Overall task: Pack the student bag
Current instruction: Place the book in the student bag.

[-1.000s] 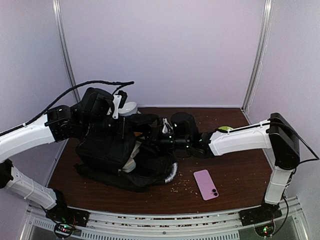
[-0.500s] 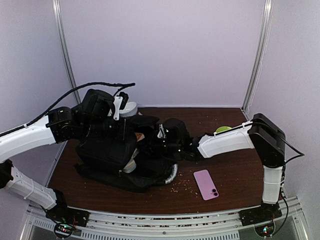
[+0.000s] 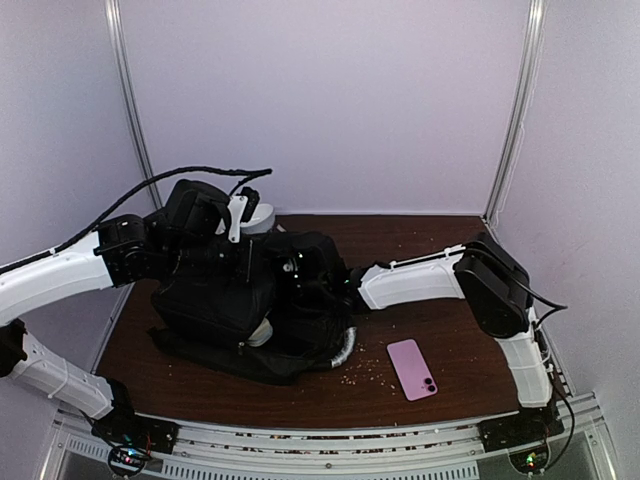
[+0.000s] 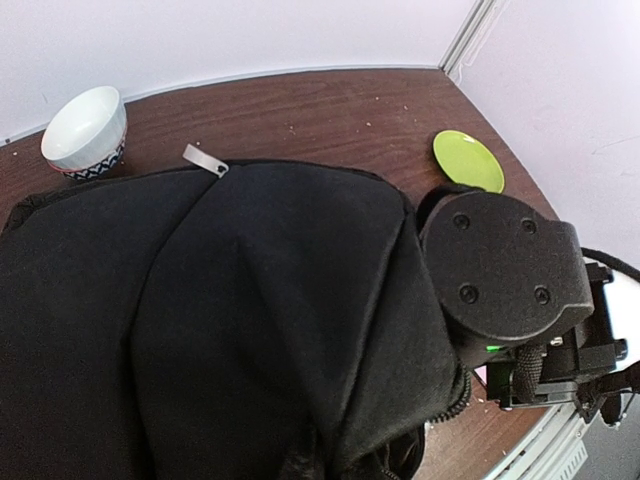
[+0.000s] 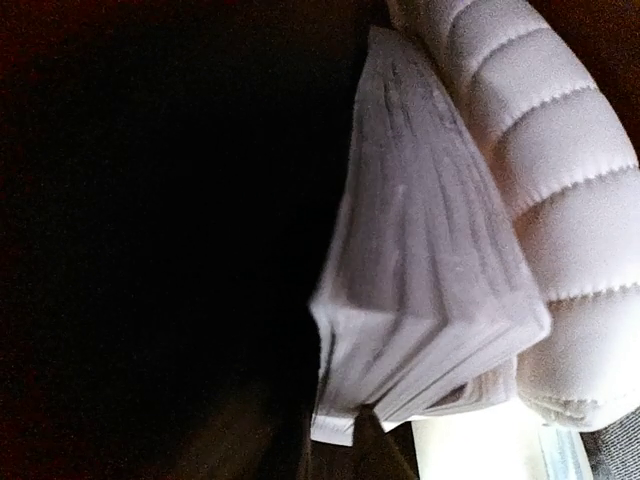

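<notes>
Packing seemingly midway: right gripper [image 3: 305, 268] inside bag [image 3: 215, 300] beside book [image 5: 420, 270], opening we cannot tell; left gripper [image 3: 236, 214] shut; phone [image 3: 412, 368] lies by tabletop's [image 3: 450, 330] near edge.

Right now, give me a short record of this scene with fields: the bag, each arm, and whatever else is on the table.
bag: student bag, black, left of centre on the table
left end effector: shut, at the bag's top
right end effector: out of sight; right arm reaches into the bag's opening
inside bag: white page stack, seemingly a book, beside a white quilted pad
outside bag: pink phone front right; white bowl behind the bag; green plate to the bag's right
</notes>
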Controlling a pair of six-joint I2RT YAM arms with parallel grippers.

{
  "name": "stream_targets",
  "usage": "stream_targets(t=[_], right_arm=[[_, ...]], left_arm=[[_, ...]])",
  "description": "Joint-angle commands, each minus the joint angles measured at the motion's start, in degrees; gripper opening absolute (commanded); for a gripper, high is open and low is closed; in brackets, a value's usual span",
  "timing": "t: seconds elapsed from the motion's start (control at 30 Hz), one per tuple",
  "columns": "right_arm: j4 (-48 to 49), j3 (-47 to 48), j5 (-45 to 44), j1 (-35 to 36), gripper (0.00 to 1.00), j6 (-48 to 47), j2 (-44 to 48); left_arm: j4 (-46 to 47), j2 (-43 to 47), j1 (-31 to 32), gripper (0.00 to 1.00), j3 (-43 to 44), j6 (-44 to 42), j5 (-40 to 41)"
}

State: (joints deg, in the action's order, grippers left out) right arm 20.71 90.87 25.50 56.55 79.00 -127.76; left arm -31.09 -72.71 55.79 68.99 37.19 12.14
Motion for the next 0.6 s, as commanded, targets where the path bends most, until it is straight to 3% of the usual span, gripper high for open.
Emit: stream_targets(t=[0.0,0.2,0.4,0.57], right_arm=[[0.16,-1.40,1.28,-0.18,0.20,-1.23,2.67],[-2.05,-12.58,0.98,-1.42,0.39,-7.62,15.21],[-4.78,-27.48,2.51,-3.24,0.43,-14.70,28.18],[-19.14,-40.57,-9.68,-4.60,0.46,-27.49,44.02]], left_arm=[[10.06,1.84,0.46,0.00,0.93,0.11,-0.99],[7.13,1.70,-1.03,0.00,0.52,-0.56,4.08],[6.09,0.23,-1.65,0.00,-0.11,-1.66,6.85],[6.00,-1.47,-1.65,0.00,-3.16,-1.95,8.44]])
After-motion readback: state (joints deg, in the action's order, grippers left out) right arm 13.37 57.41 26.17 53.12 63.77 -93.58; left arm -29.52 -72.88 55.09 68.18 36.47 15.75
